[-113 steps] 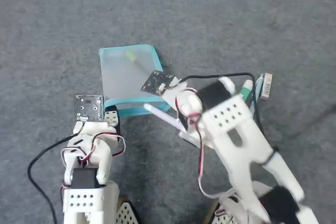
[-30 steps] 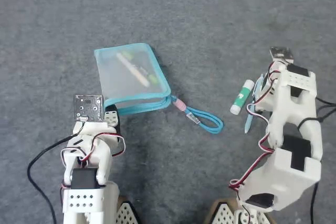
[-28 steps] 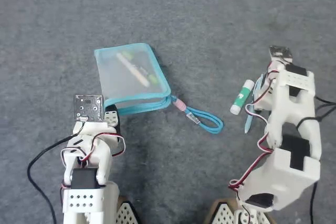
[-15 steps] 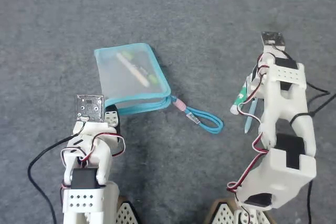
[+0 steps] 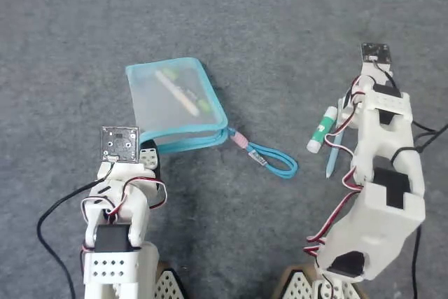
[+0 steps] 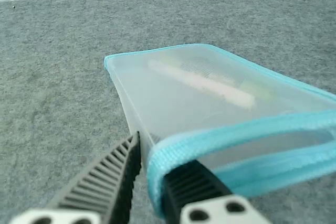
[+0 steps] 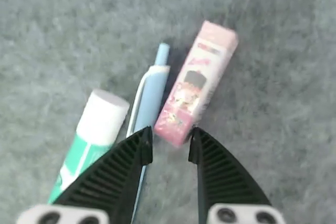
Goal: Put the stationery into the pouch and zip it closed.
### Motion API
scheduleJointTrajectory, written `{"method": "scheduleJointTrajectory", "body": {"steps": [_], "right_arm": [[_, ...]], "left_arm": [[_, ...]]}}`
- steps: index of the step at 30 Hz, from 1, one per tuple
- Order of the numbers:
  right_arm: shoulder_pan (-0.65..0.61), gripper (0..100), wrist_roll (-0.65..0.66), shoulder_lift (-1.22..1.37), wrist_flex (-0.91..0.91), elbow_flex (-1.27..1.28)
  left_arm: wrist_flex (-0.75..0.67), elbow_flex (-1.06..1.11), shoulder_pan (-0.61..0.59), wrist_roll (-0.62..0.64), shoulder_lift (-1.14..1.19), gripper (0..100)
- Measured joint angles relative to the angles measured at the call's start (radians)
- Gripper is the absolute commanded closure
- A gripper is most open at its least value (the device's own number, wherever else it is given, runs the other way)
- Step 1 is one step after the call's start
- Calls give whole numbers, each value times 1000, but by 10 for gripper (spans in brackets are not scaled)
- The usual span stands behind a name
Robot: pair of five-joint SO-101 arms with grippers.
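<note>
The translucent pouch point(image 5: 175, 106) with a blue zip edge lies left of centre, its mouth facing the arms. Inside it are a pale pen point(image 5: 176, 94) and something green. My left gripper point(image 6: 149, 158) is shut on the near corner of the pouch's point(image 6: 210, 103) zip edge. At the right of the table lie a green glue stick point(image 7: 86, 140), a blue pen point(image 7: 149, 93) and a pink box point(image 7: 197, 90). My right gripper point(image 7: 168, 137) hangs open just above them, with the near end of the pink box between its fingertips. From above, the glue stick point(image 5: 322, 129) and blue pen point(image 5: 332, 155) lie beside the right arm point(image 5: 378, 124).
The pouch's blue wrist strap point(image 5: 269, 159) lies looped on the grey mat point(image 5: 266, 47) between the pouch and the loose stationery. The left arm's base point(image 5: 115, 243) stands at the front edge.
The right arm has left the pouch's mouth, where it held a pale pen, and swung to the right over the loose stationery. The pen now lies inside the pouch. The left arm kept still.
</note>
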Motion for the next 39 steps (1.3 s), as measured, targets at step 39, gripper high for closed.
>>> {"method": "scheduleJointTrajectory", "body": {"steps": [39], "right_arm": [[-269, 991, 259, -767, 499, 238]], "left_arm": [[0, 0, 0, 0, 0, 988]]}}
